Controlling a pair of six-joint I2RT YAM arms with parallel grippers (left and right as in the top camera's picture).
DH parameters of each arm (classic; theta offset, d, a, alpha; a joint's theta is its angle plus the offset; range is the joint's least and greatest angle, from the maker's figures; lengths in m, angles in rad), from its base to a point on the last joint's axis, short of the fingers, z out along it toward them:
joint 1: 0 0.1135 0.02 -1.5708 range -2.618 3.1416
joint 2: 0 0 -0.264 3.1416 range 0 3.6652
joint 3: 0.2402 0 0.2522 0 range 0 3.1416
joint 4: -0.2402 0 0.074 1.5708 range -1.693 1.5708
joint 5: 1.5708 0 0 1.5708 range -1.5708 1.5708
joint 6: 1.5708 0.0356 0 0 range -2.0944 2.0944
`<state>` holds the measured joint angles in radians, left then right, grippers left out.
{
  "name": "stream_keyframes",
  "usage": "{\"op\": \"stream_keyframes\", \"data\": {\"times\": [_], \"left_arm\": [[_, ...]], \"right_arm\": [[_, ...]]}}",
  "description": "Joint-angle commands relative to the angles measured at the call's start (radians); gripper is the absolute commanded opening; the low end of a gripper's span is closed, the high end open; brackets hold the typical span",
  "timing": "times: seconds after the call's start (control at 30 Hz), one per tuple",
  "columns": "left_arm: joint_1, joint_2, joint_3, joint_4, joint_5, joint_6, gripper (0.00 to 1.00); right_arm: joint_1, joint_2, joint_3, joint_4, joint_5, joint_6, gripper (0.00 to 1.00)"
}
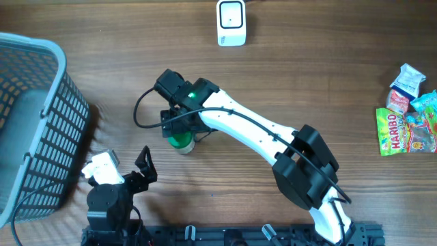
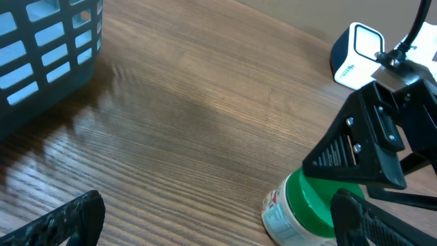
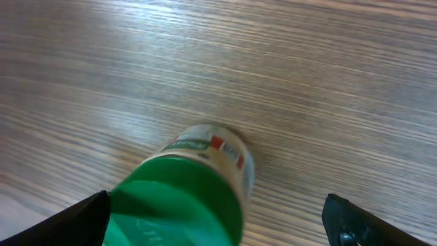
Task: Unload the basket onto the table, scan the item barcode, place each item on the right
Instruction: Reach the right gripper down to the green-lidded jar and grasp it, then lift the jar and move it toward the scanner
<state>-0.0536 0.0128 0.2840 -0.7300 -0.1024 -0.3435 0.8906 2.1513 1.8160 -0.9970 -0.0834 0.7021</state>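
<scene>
Wooden table point(image 1: 307, 82), green-lidded jar point(image 1: 181, 143); snacks point(image 1: 407, 126) overhead only

On the worktop point(image 1: 307, 75), the basket point(image 1: 68, 130) sits at the left edge, the barcode scanner point(image 1: 231, 22) at rear centre and the snack packets point(image 1: 406, 123) at the right edge. The jar point(image 1: 181, 143) stands mid-worktop, under the right gripper point(image 1: 179, 128).

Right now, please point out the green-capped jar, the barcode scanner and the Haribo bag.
green-capped jar point(image 2: 307, 205): left wrist view, on its green cap.
barcode scanner point(image 1: 231, 15): overhead view, on its white front face.
Haribo bag point(image 1: 390, 133): overhead view, on its printed front.
</scene>
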Motion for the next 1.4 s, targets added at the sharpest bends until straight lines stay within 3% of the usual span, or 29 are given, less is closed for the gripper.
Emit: {"op": "stream_keyframes", "data": {"times": [0.0, 0.6, 0.77, 0.9, 0.97, 1.2, 1.37], "left_arm": [[-0.002, -0.006, -0.003, 0.003, 0.013, -0.005, 1.0], [-0.002, -0.006, -0.003, 0.003, 0.012, -0.005, 1.0], [-0.002, -0.006, -0.003, 0.003, 0.013, -0.005, 1.0], [-0.002, -0.006, -0.003, 0.003, 0.013, -0.005, 1.0], [-0.002, -0.006, -0.003, 0.003, 0.012, -0.005, 1.0], [-0.002, -0.006, -0.003, 0.003, 0.013, -0.005, 1.0], [-0.002, -0.006, -0.003, 0.003, 0.012, -0.005, 1.0]], "right_arm": [[0.021, 0.029, 0.001, 0.021, -0.023, -0.018, 1.0], [0.055, 0.116, 0.001, 0.067, -0.026, -0.044, 0.99], [0.055, 0.122, 0.001, 0.067, 0.012, -0.014, 0.78], [0.05, 0.122, 0.001, 0.032, 0.05, -0.03, 0.76], [0.042, 0.121, 0.001, -0.001, 0.111, -0.105, 0.76], [-0.003, 0.121, 0.001, -0.13, 0.323, -0.675, 0.77], [-0.029, 0.121, 0.002, -0.13, 0.554, -0.744, 1.0]]}}
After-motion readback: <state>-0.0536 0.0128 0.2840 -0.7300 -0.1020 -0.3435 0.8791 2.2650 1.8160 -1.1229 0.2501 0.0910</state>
